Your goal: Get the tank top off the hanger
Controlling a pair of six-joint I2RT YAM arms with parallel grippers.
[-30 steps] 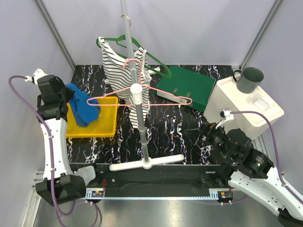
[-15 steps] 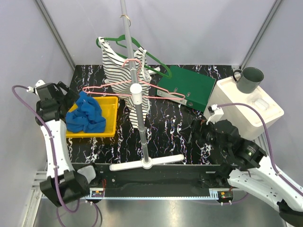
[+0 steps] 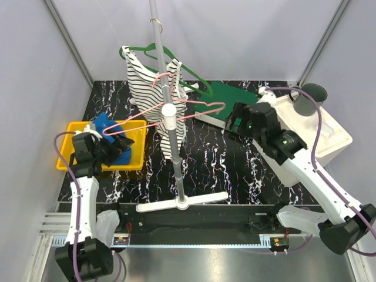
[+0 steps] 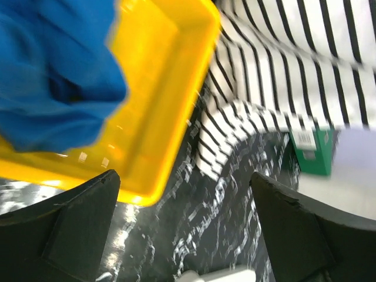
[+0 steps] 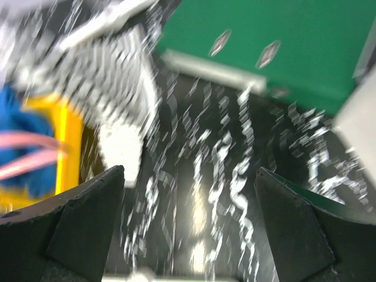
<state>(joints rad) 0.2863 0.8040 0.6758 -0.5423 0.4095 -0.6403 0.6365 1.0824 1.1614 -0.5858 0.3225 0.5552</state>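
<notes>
A black-and-white striped tank top point(image 3: 143, 88) hangs on a green hanger point(image 3: 197, 79) at the back of the stand's pole point(image 3: 171, 138). An empty pink hanger point(image 3: 188, 111) hangs in front of it. A blue garment point(image 3: 107, 124) lies crumpled in the yellow tray point(image 3: 66, 147). My left gripper point(image 3: 122, 143) is open at the tray's right part, empty; its wrist view shows the blue garment point(image 4: 53, 76), tray point(image 4: 170, 88) and striped top point(image 4: 282, 70). My right gripper point(image 3: 232, 123) is open and empty near the green binder.
A green binder point(image 3: 235, 106) lies at the back right. Beside it stands a white box point(image 3: 305, 132) with a dark mug point(image 3: 311, 97) on top. The stand's white base point(image 3: 182, 202) lies near the table's front edge. Grey walls close in on both sides.
My left gripper opened and let the blue garment drop into the tray, then moved lower and to the right. The right arm swung from the near right up to the binder. The pink hanger swung.
</notes>
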